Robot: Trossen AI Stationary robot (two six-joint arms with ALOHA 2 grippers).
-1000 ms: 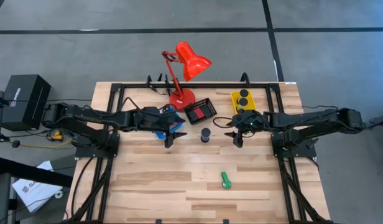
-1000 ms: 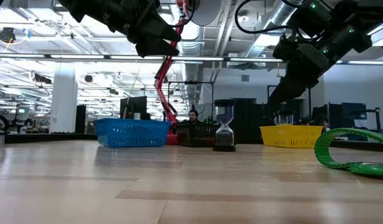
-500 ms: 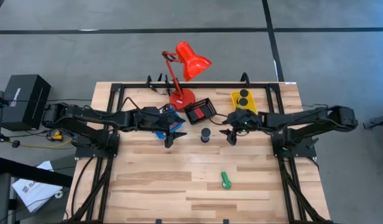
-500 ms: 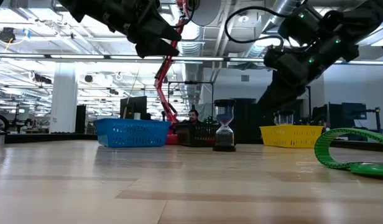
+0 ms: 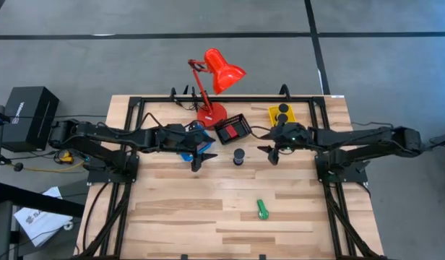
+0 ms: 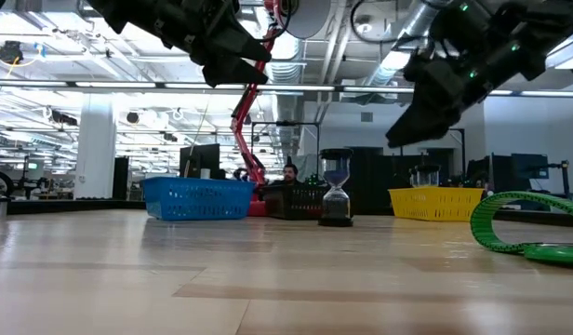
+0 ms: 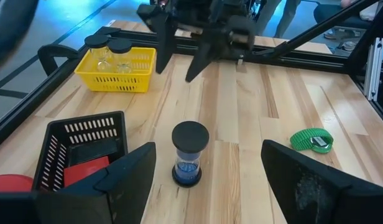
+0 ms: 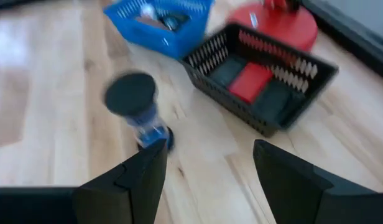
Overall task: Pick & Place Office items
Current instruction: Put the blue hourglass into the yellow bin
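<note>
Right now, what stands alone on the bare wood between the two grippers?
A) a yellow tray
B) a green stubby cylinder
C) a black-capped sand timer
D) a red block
C: the sand timer stands upright on the table between the open left gripper and the open right gripper, touching neither.

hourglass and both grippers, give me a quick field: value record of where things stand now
hourglass: upright on the table, between the two grippers, untouched
left gripper: open, empty, above the table beside the blue tray
right gripper: open, empty, raised, facing the hourglass
black tray: holds a red block
yellow tray: holds two black-lidded pieces
green item: loose on the table, nearer the front edge
</note>
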